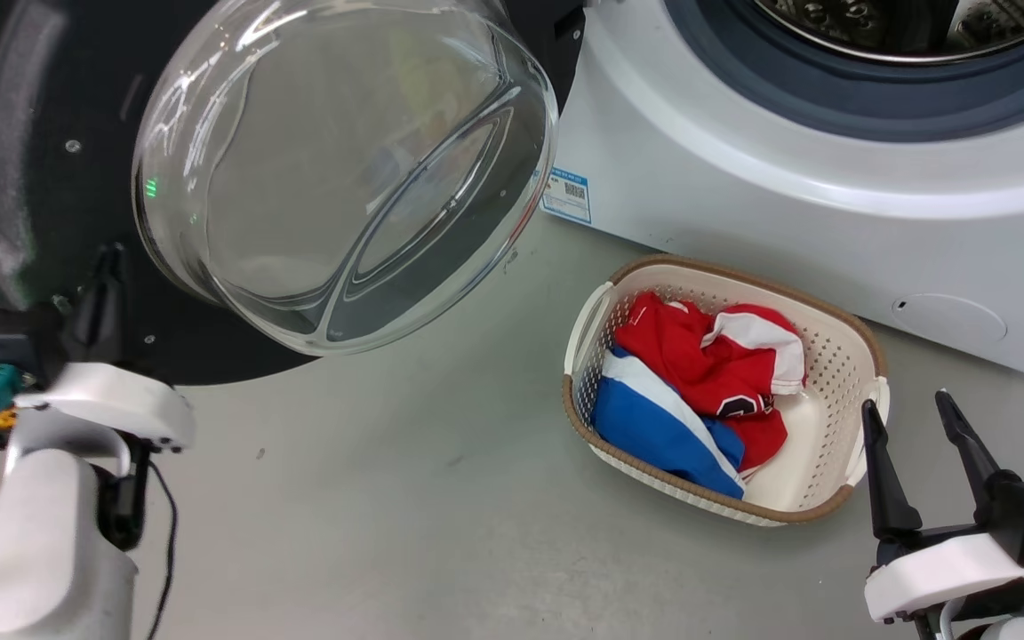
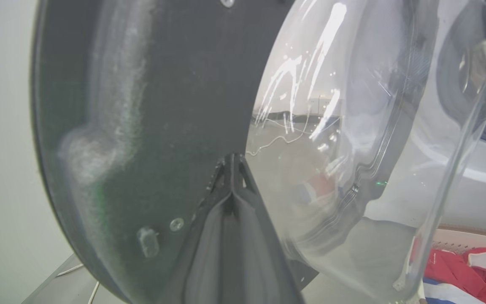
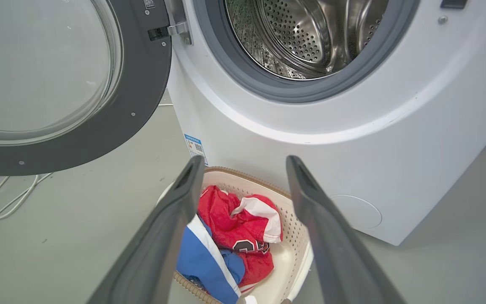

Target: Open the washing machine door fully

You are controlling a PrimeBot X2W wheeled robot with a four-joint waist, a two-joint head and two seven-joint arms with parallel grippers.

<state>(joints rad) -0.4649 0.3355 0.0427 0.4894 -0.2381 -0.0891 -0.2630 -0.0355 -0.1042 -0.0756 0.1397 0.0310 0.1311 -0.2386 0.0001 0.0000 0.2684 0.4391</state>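
Left gripper (image 2: 231, 162) has its two dark fingers pressed together into one point, and I see nothing between them. The point rests against the black inner ring of the washing machine door (image 1: 23, 178), low on the ring and just beside the glass bowl (image 1: 343, 169). It pushes; it does not grip.

The door stands swung far out to the left of the washing machine (image 1: 743, 204), with its inner face and the bulging bowl turned toward the robot. The steel drum (image 3: 306, 33) is uncovered. In my judgement the task is nearly done, and only the last part of the swing may remain.

The right gripper (image 1: 905, 400) waits with its fingers spread apart and empty, near the edge of the laundry basket (image 1: 859, 356), which holds red, white and blue clothes (image 1: 699, 356).

What could go wrong, as I judge it:
- The ring is smooth, so the closed tip can slide sideways and knock the glass bowl.
- If the arm pushes after the door reaches its limit, the hinge (image 3: 177, 29) takes the force and may suffer.
- A pale wall appears close behind the door's rim in the left wrist view, and a hard push might bring the rim against it.
- With no grip, the door can swing back when the tip leaves it.
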